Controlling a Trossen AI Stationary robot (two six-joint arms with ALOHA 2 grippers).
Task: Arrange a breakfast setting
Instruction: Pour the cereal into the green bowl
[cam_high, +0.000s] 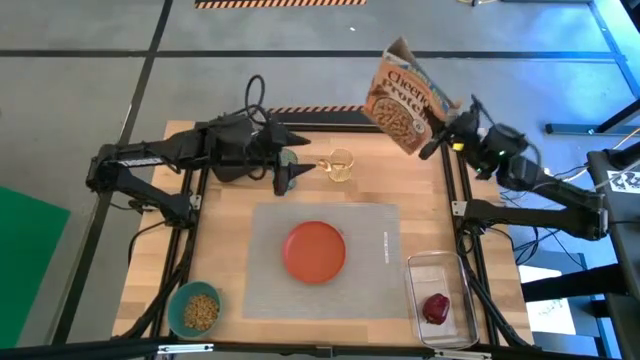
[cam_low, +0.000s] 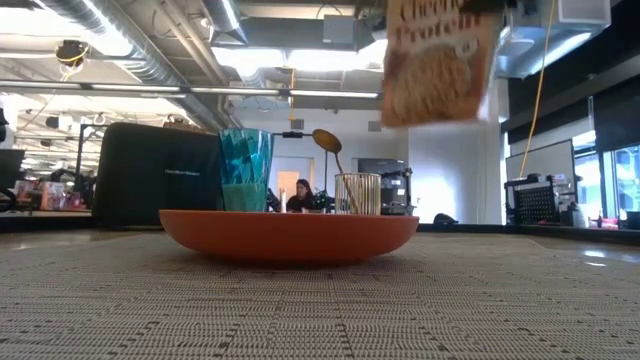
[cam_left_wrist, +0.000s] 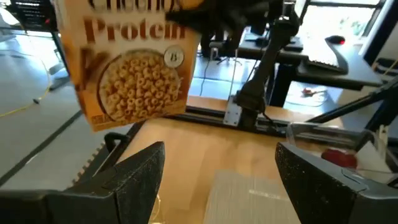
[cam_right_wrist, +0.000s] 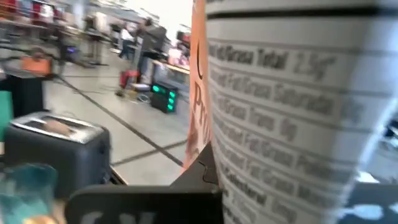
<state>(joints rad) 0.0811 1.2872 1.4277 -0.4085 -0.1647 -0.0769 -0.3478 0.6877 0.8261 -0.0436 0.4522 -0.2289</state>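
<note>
A round orange plate (cam_high: 315, 250) lies on the grey placemat (cam_high: 370, 285). A teal bowl (cam_high: 195, 310) holding cereal stands at the near left. The teal cup (cam_low: 245, 170) and a clear glass (cam_high: 340, 165) with the gold spoon (cam_low: 328, 140) in it stand at the far side. The red fruit (cam_high: 437, 307) lies in the clear tray. Toast (cam_right_wrist: 56, 126) sits in the black toaster's slot. My left gripper (cam_left_wrist: 217, 168) is open and empty, over the table by the cup. My right gripper (cam_high: 445, 130) is shut on a cereal box (cam_high: 405, 95). My right gripper holds the cereal box at its edge toward the table's right (cam_high: 432, 122), coming level from the right. The box's printed side panel (cam_right_wrist: 280, 124) fills the right half of the right wrist view and hides the pads. The box is lifted clear above the table's far right, tilted.
The black toaster (cam_low: 155, 170) stands at the far left, partly under my left arm. The clear tray (cam_high: 440, 295) is at the near right corner. Bare wood lies between the glass and the placemat. A person sits in the room far behind the table.
</note>
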